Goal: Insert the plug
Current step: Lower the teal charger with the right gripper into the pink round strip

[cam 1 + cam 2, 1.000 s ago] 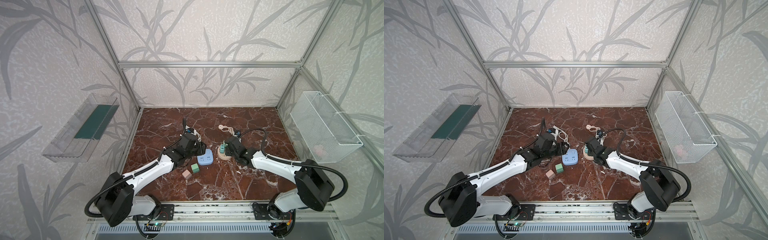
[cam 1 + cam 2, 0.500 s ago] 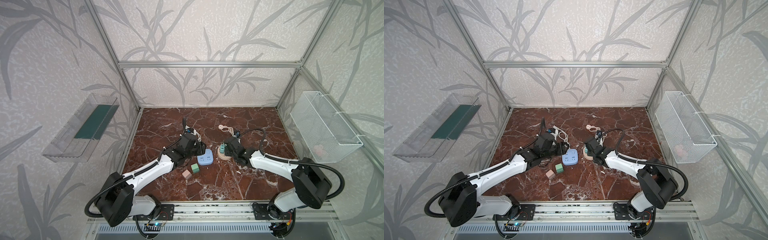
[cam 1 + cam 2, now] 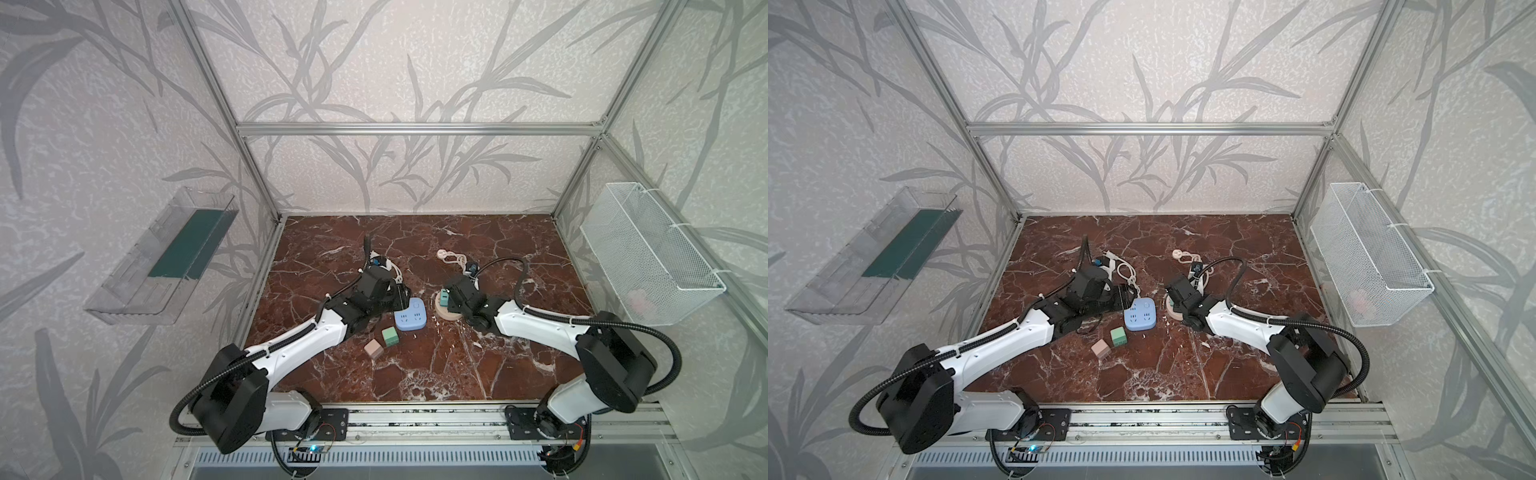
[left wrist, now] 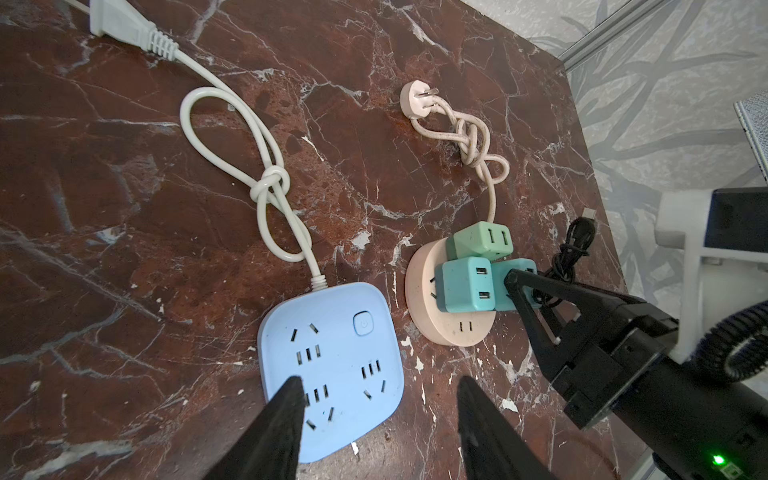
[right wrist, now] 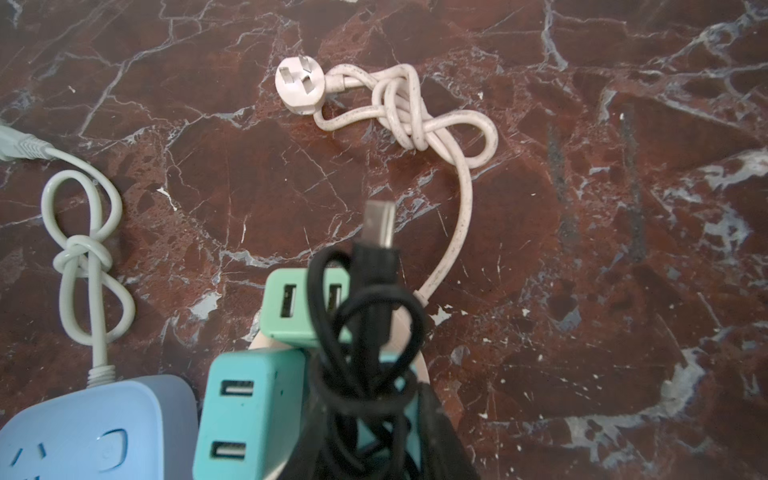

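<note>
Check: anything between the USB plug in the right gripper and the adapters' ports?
No separate object. Loops of the black cable itself overlap the mint adapter in the right wrist view, and the USB plug points away from the ports. Left gripper hovers apart, by the blue strip.

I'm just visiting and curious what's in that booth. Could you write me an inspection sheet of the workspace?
Surface: red-brown marble tabletop, white-veined.
Job's things: blue power strip, sockets empty; round pink strip carrying three green chargers.
Clutter: green block and pink block beside the blue power strip.
Grippers: left claw open over the blue power strip; right claw shut on coiled black USB cable.
Cables: white cord and pink cord knotted, ends unplugged.
Surroundings: clear wall tray, wire basket, leaf-patterned walls.
</note>
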`<control>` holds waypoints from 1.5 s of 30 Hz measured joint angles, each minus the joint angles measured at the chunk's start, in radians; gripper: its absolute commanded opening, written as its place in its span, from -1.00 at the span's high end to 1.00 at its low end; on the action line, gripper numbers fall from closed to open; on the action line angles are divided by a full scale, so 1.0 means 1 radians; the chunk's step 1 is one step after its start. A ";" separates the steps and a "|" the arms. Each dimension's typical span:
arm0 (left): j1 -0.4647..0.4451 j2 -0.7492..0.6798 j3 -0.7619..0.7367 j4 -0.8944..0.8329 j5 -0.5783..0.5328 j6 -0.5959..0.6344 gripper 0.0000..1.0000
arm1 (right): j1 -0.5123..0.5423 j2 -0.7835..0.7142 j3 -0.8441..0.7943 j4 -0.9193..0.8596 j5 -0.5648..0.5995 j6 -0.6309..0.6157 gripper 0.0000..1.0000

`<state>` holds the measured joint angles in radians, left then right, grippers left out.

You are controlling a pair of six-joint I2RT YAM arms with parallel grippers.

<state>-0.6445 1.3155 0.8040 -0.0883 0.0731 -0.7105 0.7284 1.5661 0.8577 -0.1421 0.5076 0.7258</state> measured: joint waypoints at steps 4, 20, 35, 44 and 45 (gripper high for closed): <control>0.001 0.000 -0.003 -0.001 0.000 0.000 -0.17 | 0.011 0.033 0.029 -0.015 0.012 -0.003 1.00; 0.011 -0.004 -0.027 0.008 -0.011 0.000 -0.17 | -0.015 0.051 0.078 -0.082 -0.030 -0.135 1.00; 0.011 0.017 -0.029 0.041 -0.011 -0.016 -0.17 | -0.080 0.043 0.082 -0.097 -0.109 -0.185 1.00; 0.011 0.021 -0.029 0.045 -0.011 -0.016 -0.17 | -0.096 0.058 0.103 -0.115 -0.137 -0.185 1.00; 0.012 0.022 -0.029 0.045 -0.010 -0.016 -0.17 | -0.098 0.057 0.101 -0.113 -0.141 -0.185 1.00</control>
<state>-0.6327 1.3373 0.7753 -0.0437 0.0628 -0.7261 0.6308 1.6234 0.9592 -0.2550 0.3664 0.5411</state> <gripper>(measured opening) 0.585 0.275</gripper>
